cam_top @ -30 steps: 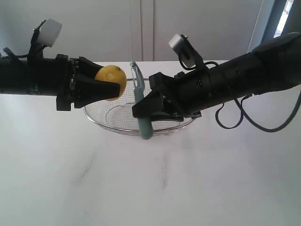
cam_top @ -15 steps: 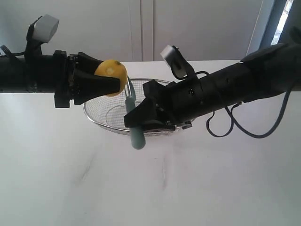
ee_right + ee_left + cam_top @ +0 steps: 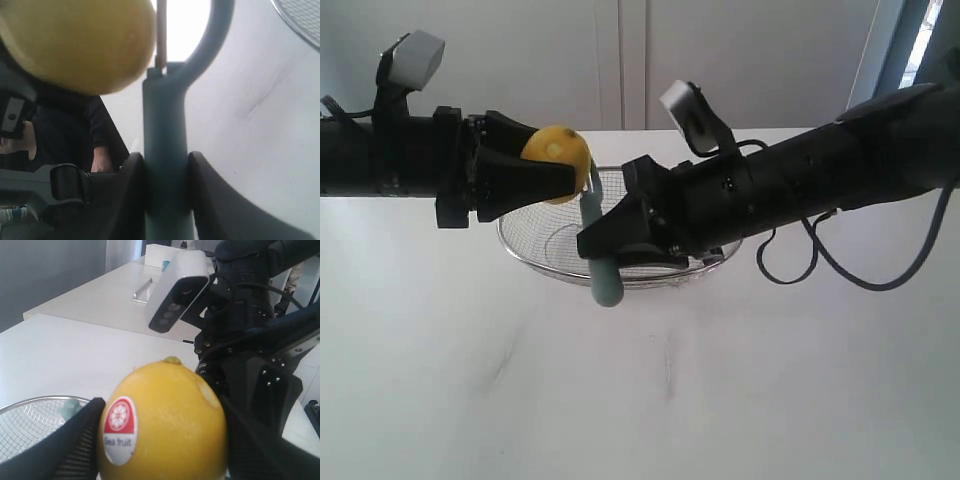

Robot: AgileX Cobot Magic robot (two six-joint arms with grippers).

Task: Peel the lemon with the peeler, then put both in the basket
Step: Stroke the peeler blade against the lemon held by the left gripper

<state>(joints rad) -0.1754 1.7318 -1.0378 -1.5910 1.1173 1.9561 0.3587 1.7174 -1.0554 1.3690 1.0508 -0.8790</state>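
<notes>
Left claw (image 3: 556, 172) pinches the lemon (image 3: 558, 150), raised off the table near the basket (image 3: 532, 254), while right claw (image 3: 604, 240) pinches the peeler (image 3: 606, 286) by its handle, blade head up, just beside the lemon.

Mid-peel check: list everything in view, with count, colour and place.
lemon: one, yellow, red-and-white sticker, held in the air left of the peeler
peeler: one, teal handle, held near upright, head by the lemon
basket: one, silver mesh, on the table behind the arms
table: one, white, under everything
cable: one, black, looping under the right arm
wrist cameras: two, pale grey, one on each arm
left arm: one, black, jaws shut on the lemon
right arm: one, black, jaws shut on the peeler
</notes>
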